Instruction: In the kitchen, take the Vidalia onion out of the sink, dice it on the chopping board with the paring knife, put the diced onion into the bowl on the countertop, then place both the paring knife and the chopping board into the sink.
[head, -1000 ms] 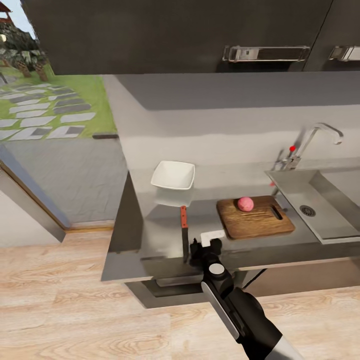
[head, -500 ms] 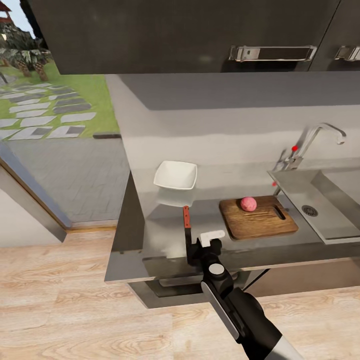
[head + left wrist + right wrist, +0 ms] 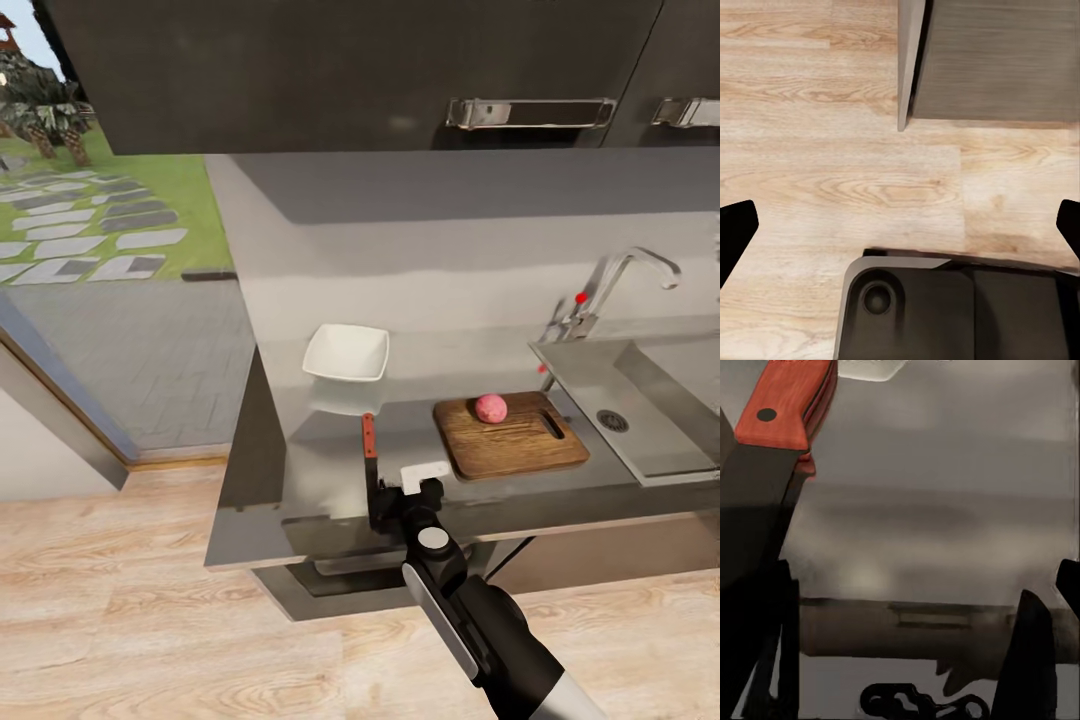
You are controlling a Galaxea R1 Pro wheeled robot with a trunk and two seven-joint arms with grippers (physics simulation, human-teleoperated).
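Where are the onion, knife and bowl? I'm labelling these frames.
onion (image 3: 491,407): head view, middle of the pink ball on the board.
knife (image 3: 368,436): head view, red handle, on the countertop.
bowl (image 3: 346,352): head view, white inside, behind the knife.

No legible text — no labels.

Counts from the head view:
- 1 Vidalia onion (image 3: 491,407), whole, on the board
- 1 chopping board (image 3: 510,434), 3 o'clock of the knife
- 1 paring knife (image 3: 369,463)
- 1 bowl (image 3: 346,352), 12 o'clock of the knife
- 1 sink (image 3: 640,415) with 1 tap (image 3: 612,285), 3 o'clock of the board
- 1 countertop (image 3: 310,480)
- 2 cabinet handles (image 3: 530,112) overhead
- 1 right gripper (image 3: 402,497) at the countertop's front edge
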